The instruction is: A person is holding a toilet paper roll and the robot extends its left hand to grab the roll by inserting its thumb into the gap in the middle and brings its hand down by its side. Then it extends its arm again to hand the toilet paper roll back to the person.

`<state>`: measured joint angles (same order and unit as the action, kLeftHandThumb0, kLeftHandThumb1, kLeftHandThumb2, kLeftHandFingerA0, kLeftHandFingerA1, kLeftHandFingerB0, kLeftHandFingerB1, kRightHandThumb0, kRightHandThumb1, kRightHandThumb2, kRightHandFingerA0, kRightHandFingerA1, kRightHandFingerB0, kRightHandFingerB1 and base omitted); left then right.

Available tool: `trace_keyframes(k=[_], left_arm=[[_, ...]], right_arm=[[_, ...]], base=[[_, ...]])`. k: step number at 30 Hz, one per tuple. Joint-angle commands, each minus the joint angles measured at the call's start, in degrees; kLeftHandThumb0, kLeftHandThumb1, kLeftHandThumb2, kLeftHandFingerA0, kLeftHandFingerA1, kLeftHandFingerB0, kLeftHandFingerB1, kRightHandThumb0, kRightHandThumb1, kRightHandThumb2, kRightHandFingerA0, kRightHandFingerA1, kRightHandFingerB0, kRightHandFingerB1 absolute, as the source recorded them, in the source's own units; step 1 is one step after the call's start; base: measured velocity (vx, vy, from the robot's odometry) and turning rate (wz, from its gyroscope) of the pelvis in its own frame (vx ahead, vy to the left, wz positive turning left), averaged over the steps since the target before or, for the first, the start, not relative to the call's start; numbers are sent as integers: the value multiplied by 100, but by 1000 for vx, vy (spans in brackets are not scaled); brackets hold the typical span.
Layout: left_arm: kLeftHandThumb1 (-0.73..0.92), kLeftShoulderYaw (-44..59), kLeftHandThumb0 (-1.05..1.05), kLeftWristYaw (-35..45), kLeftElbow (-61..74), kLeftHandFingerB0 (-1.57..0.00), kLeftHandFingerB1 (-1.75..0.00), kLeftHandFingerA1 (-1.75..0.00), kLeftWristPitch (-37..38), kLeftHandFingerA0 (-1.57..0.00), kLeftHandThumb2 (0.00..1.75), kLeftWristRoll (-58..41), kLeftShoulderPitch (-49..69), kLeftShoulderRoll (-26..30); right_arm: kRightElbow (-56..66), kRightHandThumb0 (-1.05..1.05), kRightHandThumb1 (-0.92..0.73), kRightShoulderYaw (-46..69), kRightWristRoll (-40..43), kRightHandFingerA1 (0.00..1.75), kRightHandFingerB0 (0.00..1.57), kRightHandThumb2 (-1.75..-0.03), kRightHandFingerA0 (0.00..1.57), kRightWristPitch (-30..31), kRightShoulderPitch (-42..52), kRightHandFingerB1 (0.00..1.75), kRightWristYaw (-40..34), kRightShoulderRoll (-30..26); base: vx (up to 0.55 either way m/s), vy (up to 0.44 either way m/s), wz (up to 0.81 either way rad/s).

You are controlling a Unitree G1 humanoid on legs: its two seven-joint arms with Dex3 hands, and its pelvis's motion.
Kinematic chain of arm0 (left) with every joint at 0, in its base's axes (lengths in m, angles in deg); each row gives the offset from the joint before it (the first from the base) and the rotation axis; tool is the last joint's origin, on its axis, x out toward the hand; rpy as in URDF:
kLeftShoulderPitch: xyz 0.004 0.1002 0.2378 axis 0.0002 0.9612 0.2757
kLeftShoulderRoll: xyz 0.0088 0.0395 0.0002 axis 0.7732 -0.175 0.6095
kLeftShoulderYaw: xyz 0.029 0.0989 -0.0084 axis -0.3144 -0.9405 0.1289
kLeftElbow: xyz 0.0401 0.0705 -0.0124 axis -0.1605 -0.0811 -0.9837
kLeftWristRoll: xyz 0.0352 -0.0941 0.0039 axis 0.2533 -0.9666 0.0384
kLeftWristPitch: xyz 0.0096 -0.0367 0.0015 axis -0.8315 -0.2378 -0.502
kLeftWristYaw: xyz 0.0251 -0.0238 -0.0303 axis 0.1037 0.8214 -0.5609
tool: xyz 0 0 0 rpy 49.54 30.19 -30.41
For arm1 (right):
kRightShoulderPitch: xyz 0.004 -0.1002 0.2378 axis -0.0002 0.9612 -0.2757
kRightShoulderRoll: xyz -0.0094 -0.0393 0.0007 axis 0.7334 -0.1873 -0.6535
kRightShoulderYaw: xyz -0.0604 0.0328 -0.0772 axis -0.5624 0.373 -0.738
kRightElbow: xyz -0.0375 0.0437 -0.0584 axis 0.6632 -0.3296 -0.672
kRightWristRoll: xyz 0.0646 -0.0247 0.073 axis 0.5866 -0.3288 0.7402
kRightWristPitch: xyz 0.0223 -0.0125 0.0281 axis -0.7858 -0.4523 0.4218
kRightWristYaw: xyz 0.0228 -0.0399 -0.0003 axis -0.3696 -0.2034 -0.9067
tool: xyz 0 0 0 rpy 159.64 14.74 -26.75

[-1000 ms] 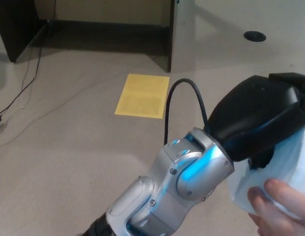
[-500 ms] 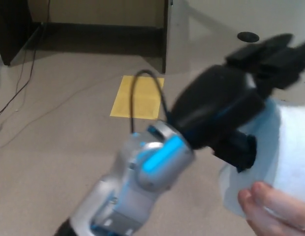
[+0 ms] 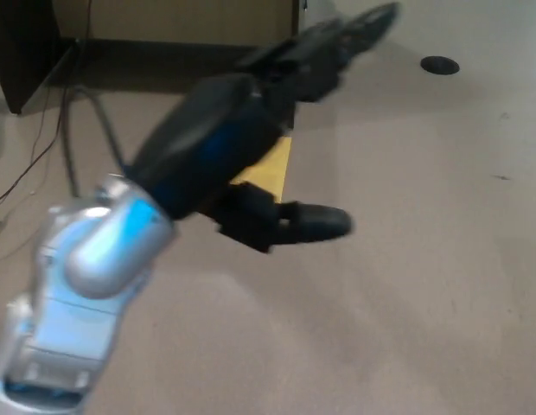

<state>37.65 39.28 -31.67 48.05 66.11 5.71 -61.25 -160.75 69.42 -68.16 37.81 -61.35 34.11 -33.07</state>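
My left hand (image 3: pixel 251 138) fills the middle of the head view, raised over the floor on its silver forearm (image 3: pixel 86 285). It is open: the two fingers (image 3: pixel 337 39) stretch up and to the right, and the thumb (image 3: pixel 307 223) sticks out below them, with nothing between. The picture of the hand is blurred. No toilet paper roll shows in this view, and neither does the person's hand. My right hand is out of view.
A yellow sheet (image 3: pixel 270 166) lies on the beige floor, partly behind my hand. A dark cabinet (image 3: pixel 22 47) stands at the far left with cables (image 3: pixel 39 147) trailing beside it. A pale panel (image 3: pixel 315 17) rises at the top, and a black round spot (image 3: pixel 439 64) marks the floor.
My left hand has swung left and up, off the white roll. The roll and the person's fingers, at the lower right before, have left the picture.
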Motion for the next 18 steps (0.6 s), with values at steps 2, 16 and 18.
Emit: trace_keyframes(k=[2, 16, 18], left_arm=[[36, 659, -64, 482, 203, 0, -11, -20, 27, 0, 80, -988, 517, 481], [35, 2422, -16, -217, -1955, -10, -50, -52, 2153, -13, 88, -1556, 4894, -143], [49, 2685, -23, -247, -2891, -25, -32, -38, 2500, -28, 57, -1663, 5118, -170]], right_arm=[[-9, -38, -64, 8, -18, 55, 63, -60, 76, 68, 26, 43, -19, -90], [-34, -36, -64, 194, 110, 50, 63, -59, 74, -29, 503, 42, -6, -196], [-39, -37, -64, 213, 133, 52, 63, -60, 75, 8, 553, 43, 8, -167]], base=[[0, 0, 0], [0, 0, 0], [0, 0, 0]])
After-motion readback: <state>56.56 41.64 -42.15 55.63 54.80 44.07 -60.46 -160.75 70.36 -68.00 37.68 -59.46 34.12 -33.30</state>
